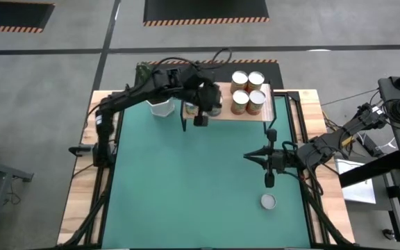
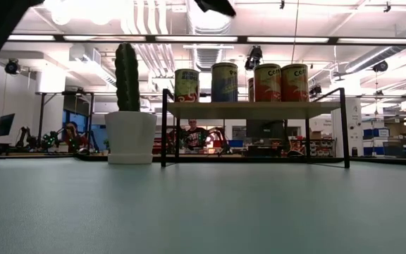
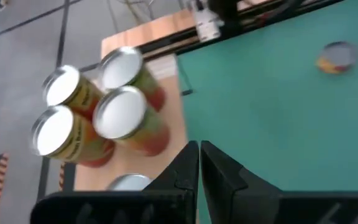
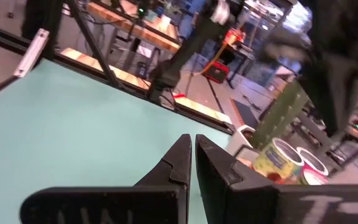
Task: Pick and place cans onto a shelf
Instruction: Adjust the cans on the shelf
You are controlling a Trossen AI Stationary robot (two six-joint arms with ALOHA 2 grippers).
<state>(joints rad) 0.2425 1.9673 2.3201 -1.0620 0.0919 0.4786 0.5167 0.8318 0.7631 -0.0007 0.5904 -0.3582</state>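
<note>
The green table (image 1: pixel 186 194) fills the middle of the high view. The left arm (image 1: pixel 137 94) reaches across the upper left of that frame. The right arm (image 1: pixel 325 146) comes in from the right edge at mid-height.

The shelf (image 1: pixel 255 114) sits at the upper centre of the high view, at the table's far edge. In the low view it stands right of centre on black legs (image 2: pixel 163 127). A white pot (image 2: pixel 130 137) with a cactus (image 2: pixel 126 76) stands just left of it.

Four cans (image 1: pixel 248 92) stand tightly grouped on the shelf's right part, and more cans (image 2: pixel 187 85) stand toward its left end. One can (image 1: pixel 268 202) lies alone on the table in the lower right of the high view.

The left gripper (image 1: pixel 200 119) hangs just in front of the shelf's left part, fingers (image 3: pixel 182 171) pressed together on nothing. The right gripper (image 1: pixel 269 177) hovers right of centre, above the lone can, fingers (image 4: pixel 179 163) also closed and empty.
</note>
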